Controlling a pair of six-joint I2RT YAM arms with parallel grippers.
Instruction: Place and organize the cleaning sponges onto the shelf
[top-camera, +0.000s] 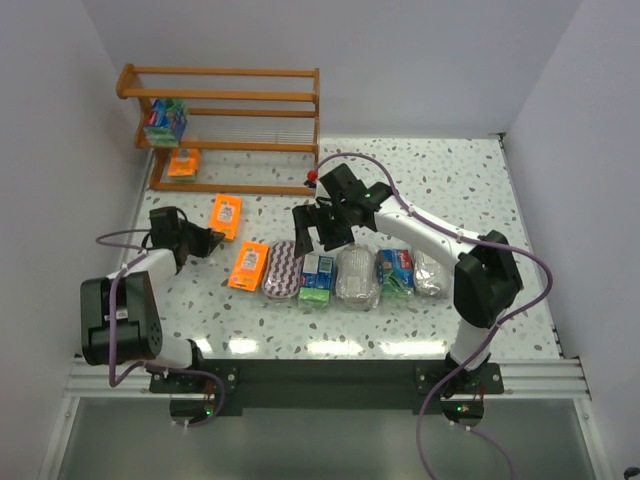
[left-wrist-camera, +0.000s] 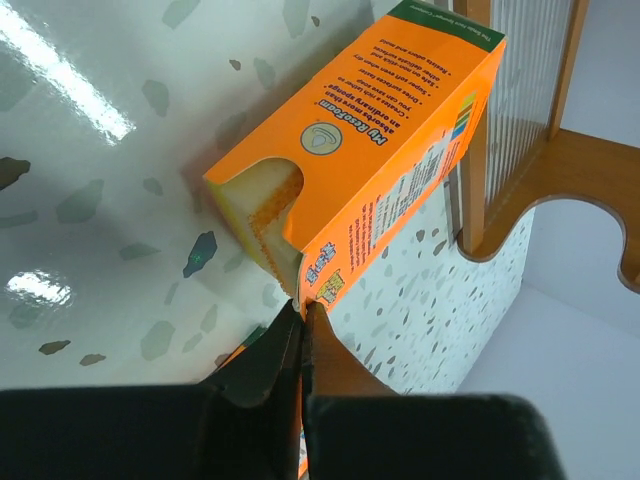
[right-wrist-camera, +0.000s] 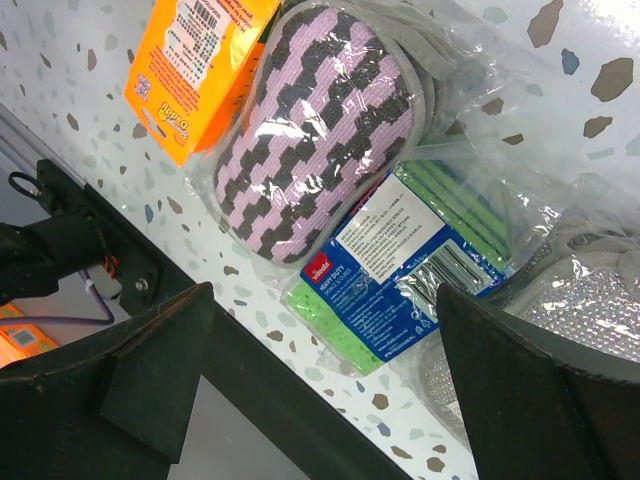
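Note:
The wooden shelf (top-camera: 235, 130) stands at the far left, with a blue-and-green pack (top-camera: 165, 120) on its middle tier and an orange pack (top-camera: 183, 163) on the bottom tier. My left gripper (top-camera: 210, 238) is shut on the near corner of an orange sponge pack (top-camera: 226, 215), seen close in the left wrist view (left-wrist-camera: 380, 150) at the fingertips (left-wrist-camera: 303, 305). My right gripper (top-camera: 320, 228) is open and empty above a purple zigzag pad (right-wrist-camera: 310, 130) and a blue-and-green pack (right-wrist-camera: 400, 250).
A row lies near the front: an orange pack (top-camera: 248, 265), purple pad (top-camera: 283, 270), blue-green pack (top-camera: 317, 277), grey-white pad (top-camera: 357, 277), blue-green pack (top-camera: 395, 272) and grey pad (top-camera: 432, 275). The shelf's bottom front rail is close behind the held pack.

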